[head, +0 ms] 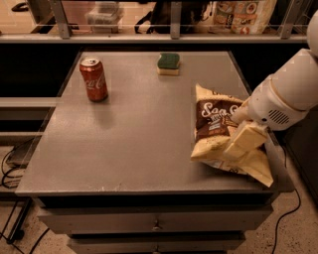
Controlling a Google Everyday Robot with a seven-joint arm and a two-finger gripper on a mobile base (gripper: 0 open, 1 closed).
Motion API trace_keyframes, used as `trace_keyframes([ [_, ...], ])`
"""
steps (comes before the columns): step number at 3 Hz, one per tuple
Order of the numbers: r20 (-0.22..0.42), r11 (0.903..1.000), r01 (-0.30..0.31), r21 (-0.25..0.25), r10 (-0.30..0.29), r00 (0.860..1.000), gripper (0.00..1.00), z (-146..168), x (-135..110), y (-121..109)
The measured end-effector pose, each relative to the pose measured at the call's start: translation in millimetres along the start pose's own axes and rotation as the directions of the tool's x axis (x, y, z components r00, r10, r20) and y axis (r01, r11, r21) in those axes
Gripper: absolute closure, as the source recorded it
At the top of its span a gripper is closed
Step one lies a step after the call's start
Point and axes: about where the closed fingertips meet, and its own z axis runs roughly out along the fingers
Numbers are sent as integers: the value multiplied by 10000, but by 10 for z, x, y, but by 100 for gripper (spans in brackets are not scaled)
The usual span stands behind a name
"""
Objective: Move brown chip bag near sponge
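Observation:
The brown chip bag point(214, 124) lies on the grey table point(139, 129) near its right front corner, dark brown centre with white script, pale yellow edges. The sponge point(169, 63), green top over yellow, sits at the table's far middle, well apart from the bag. My gripper point(242, 141) comes in from the right on a white arm and sits over the bag's right lower part, its cream fingers point(247, 139) against the bag's surface.
A red soda can point(94, 79) stands upright at the table's far left. A rail and shelf with colourful bags point(243, 12) run behind the table. Cables lie on the floor at left. Drawers sit under the tabletop.

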Motion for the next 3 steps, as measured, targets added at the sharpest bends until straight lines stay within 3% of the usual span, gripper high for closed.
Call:
trace_keyframes([
  [1,44,9995,90,294,-91,9999,61,-118,-16,-84],
  [2,458,9967,233,776,-269,9986,83,-354,-123,-324],
  [3,783,9886,259,1484,-379,9962,100,-619,-256,-680],
])
